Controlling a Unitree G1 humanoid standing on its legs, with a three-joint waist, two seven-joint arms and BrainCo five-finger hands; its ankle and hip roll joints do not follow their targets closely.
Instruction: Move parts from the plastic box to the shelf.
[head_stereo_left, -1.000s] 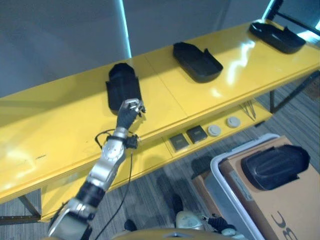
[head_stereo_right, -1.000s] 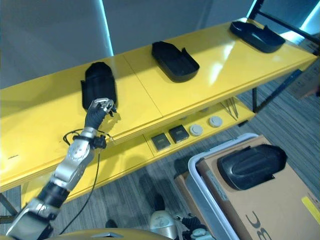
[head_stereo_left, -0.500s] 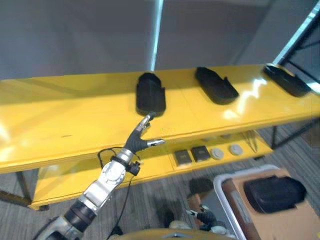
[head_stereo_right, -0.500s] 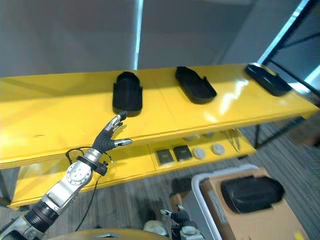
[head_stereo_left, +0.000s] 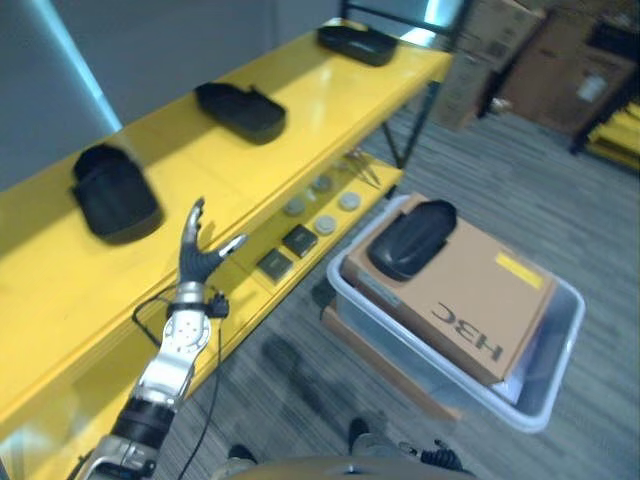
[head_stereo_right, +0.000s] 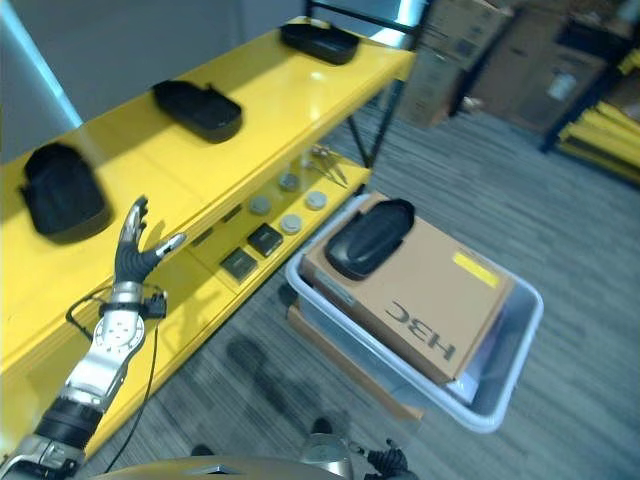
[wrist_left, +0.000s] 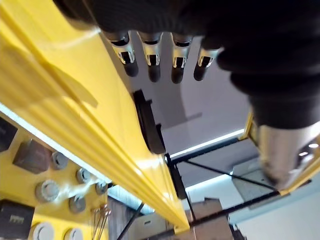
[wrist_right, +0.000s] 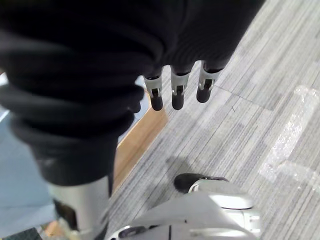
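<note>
Yellow shelf (head_stereo_left: 300, 120) held three black parts | we kept left hand (head_stereo_left: 196, 252) splayed, empty beside it; right hand (wrist_right: 175, 90) straight-fingered, empty | next part (head_stereo_left: 410, 238) atop cardboard in plastic box (head_stereo_left: 560, 345) below shelf | we judged: reach for it next.

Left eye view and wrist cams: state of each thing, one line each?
Left robot hand: open, empty, raised over the shelf's front edge.
Right robot hand: open, empty, hanging over the floor.
Parts on the shelf: three, lying apart along the top.
Part in the plastic box: lying on the cardboard box.
Plastic box: on the floor by the shelf.
</note>
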